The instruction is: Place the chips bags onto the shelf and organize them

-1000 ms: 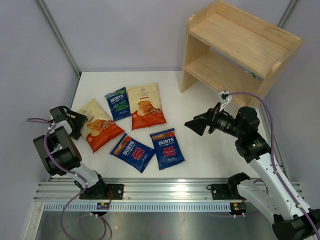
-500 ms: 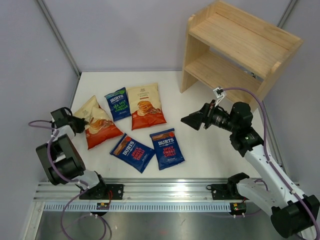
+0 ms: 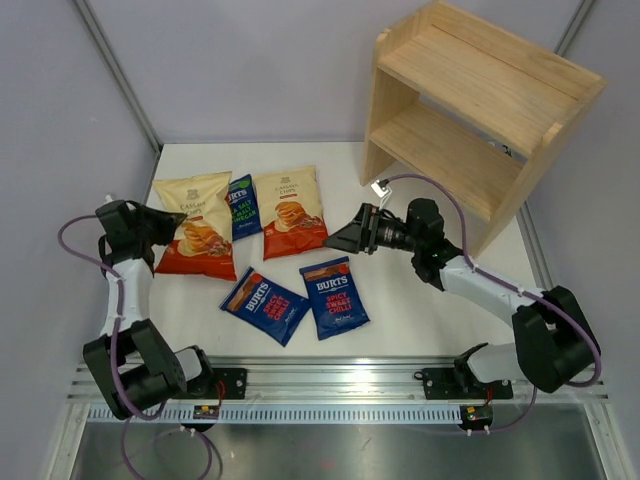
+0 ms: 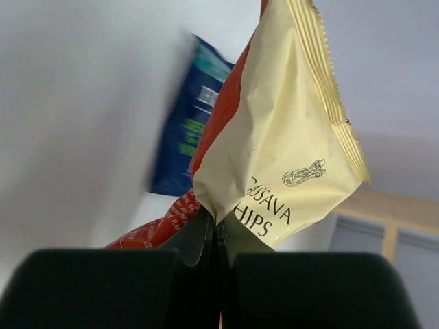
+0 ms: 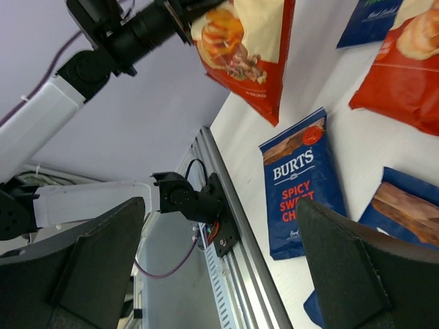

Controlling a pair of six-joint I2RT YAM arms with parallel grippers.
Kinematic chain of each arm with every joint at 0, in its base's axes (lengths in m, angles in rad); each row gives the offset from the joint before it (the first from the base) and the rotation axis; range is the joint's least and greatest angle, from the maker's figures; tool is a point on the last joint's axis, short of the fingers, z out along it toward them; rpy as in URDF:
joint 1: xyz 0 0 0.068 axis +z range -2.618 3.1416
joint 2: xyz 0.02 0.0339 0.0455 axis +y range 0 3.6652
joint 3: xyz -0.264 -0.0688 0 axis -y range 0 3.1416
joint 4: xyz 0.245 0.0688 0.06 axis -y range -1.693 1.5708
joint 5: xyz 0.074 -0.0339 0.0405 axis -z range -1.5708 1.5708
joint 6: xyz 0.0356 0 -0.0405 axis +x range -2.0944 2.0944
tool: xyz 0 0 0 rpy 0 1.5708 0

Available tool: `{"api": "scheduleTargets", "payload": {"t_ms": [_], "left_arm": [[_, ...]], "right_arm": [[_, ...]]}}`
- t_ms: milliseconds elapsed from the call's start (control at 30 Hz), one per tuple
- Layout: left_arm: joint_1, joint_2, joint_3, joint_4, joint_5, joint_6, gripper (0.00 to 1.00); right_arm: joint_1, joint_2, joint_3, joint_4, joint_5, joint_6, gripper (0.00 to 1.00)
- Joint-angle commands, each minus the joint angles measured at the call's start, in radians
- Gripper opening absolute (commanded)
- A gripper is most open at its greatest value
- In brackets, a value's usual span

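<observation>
Left fingers (image 4: pixel 194 236) are clamped on a cream-and-red chips bag (image 4: pixel 281 157), right fingers (image 5: pixel 350 274) apart and empty: the first pickup seems in hand, and the bag next needs carrying to the shelf (image 3: pixel 470 110).

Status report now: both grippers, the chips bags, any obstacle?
Left gripper shut on one Cassava Chips bag, in the air. Right gripper open, holding nothing. Shelf has no bags yet. Right arm stretches across before it.

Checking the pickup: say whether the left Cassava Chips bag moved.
Yes. Held by the left gripper, the Cassava Chips bag lifted and turned, now overlapping the green-lettered Burts bag.
</observation>
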Motion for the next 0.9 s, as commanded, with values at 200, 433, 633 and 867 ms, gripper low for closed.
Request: {"api": "scheduleTargets", "payload": {"t_ms": [200,433,633,867], "left_arm": [[-0.335,-0.153,0.097,0.169,0.098,-0.308,0.0],[-0.614,-0.227,0.035,0.35,-0.074,-0.585,0.0],[-0.795,-0.253,0.06,0.35,-0.31,-0.669,0.0],[-0.952,-0.253,0.074,0.347,-0.465,-0.755,0.0]], "right_arm": [[0.204,0.159,0.053,0.319,0.209,-0.05,0.99],[0.242,0.224,-0.056,0.556,0.248,-0.064,1.0],[0.261,0.164,-0.189,0.702,0.307,-0.116,1.0],[0.27,0.064,-0.275,0.791,0.374,-0.17,0.99]]}}
